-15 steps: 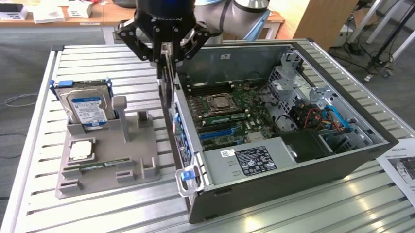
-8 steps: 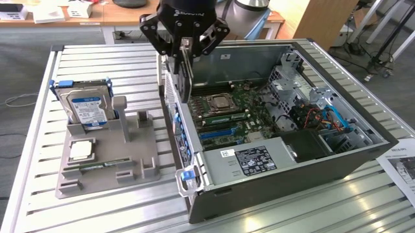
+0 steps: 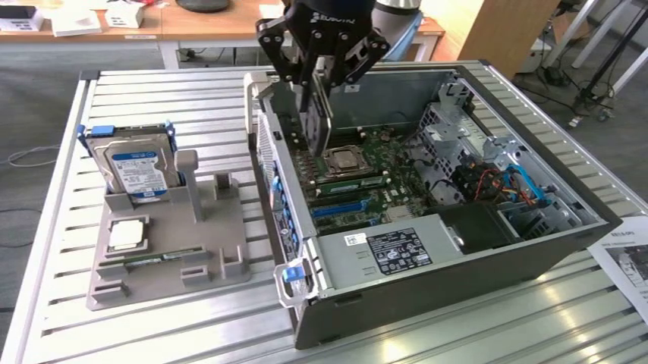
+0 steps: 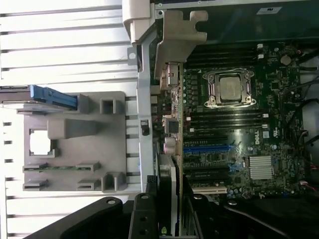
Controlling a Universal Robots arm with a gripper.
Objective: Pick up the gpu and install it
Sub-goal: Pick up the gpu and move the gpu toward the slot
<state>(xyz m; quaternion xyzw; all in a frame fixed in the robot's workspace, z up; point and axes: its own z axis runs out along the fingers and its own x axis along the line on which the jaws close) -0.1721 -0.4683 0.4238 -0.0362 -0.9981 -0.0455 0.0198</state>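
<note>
**While the gpu hangs over the open case**

Although most of the writing is too small to read, white letters on the gripper [image 3: 320, 76] seem to spell ROBOTIQ, and in the wrist view the motherboard [image 4: 259, 99] carries a small white Dell mark. The power supply [image 3: 405, 246] has a black label with white print that I cannot read. The same is true for the blue label on the hard drive [image 3: 139, 171].

Everything stands on a table [image 3: 152, 334] of grey metal slats. Behind it are wooden desks and a grey floor, and a printed paper sheet [image 3: 626, 258] lies at the exterior view's right edge.

The computer case [image 3: 526, 250] lies on its side with its cover off. Inside are the motherboard, the processor socket [image 3: 350, 161], blue slots and the power supply. Beside the case, on the exterior view's left, a grey holder tray [image 3: 202, 250] keeps the hard drive upright, a square chip [image 3: 127, 233] and a thin green memory stick [image 3: 152, 260].

The gripper's fingers are clamped on the gpu [image 3: 318, 121]. The card hangs on edge above the motherboard, near the case's rear wall. In the wrist view it appears edge-on [image 4: 167, 194].
</note>
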